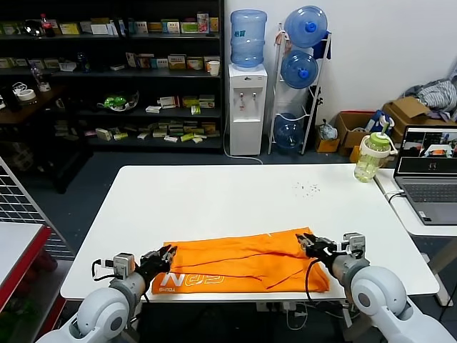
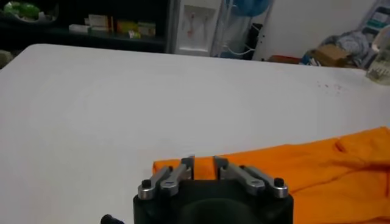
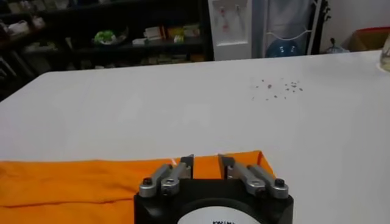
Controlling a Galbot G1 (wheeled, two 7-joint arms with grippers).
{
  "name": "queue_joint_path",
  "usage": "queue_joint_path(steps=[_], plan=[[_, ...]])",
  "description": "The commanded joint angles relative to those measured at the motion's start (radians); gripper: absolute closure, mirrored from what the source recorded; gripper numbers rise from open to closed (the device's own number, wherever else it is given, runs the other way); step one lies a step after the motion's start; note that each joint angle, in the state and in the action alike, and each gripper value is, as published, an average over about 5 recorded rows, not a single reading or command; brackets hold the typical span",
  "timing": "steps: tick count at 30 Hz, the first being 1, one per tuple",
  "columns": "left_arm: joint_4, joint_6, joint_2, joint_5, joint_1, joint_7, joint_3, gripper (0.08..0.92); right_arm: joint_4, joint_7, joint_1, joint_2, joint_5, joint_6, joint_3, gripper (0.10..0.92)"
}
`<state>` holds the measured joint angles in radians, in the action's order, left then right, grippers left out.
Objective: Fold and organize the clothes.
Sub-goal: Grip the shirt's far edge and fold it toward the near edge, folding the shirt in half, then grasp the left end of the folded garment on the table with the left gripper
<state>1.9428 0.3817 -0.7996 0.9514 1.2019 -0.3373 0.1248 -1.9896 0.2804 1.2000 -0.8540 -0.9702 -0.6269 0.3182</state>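
Observation:
The orange T-shirt [image 1: 243,270] lies folded in a long band near the table's front edge, with white lettering showing along its near left part. My left gripper [image 1: 170,251] is at the shirt's far left corner. In the left wrist view the gripper [image 2: 203,163] is open by a narrow gap, low over the orange cloth [image 2: 317,164]. My right gripper [image 1: 303,243] is at the shirt's far right corner. In the right wrist view it [image 3: 206,161] is also open by a narrow gap, over the shirt's edge [image 3: 73,182].
The white table [image 1: 235,196] stretches away behind the shirt, with small dark specks [image 1: 308,188] at its far right. A green bottle [image 1: 371,157] stands at its far right corner, and a laptop [image 1: 428,175] stands on a side table to the right. Shelves and water jugs stand behind.

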Motion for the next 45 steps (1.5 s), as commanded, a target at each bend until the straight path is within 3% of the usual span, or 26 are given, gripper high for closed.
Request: queue_joint_path(steps=[1, 12, 16, 23, 27, 45], plan=[[0.018, 0.008, -0.014, -0.043, 0.081, -0.002, 0.021, 0.591, -0.052, -0.015, 0.100, 0.004, 0.003, 0.000, 0.076, 0.550], [-0.093, -0.028, -0.084, -0.102, 0.067, 0.009, 0.017, 0.279, -0.078, -0.022, 0.178, -0.023, 0.023, 0.010, 0.134, 0.241], [-0.115, -0.038, -0.084, -0.116, 0.066, 0.015, 0.015, 0.193, -0.077, -0.022, 0.180, -0.027, 0.023, 0.012, 0.138, 0.206], [-0.126, -0.051, -0.083, -0.127, 0.077, 0.022, 0.005, 0.177, -0.075, -0.021, 0.178, -0.032, 0.023, 0.011, 0.136, 0.203], [-0.128, -0.059, -0.088, -0.132, 0.078, 0.022, 0.001, 0.230, -0.074, -0.020, 0.177, -0.031, 0.023, 0.012, 0.135, 0.203], [-0.099, -0.072, -0.097, -0.129, 0.080, -0.003, 0.006, 0.745, -0.067, -0.021, 0.171, -0.041, 0.028, 0.016, 0.129, 0.203]])
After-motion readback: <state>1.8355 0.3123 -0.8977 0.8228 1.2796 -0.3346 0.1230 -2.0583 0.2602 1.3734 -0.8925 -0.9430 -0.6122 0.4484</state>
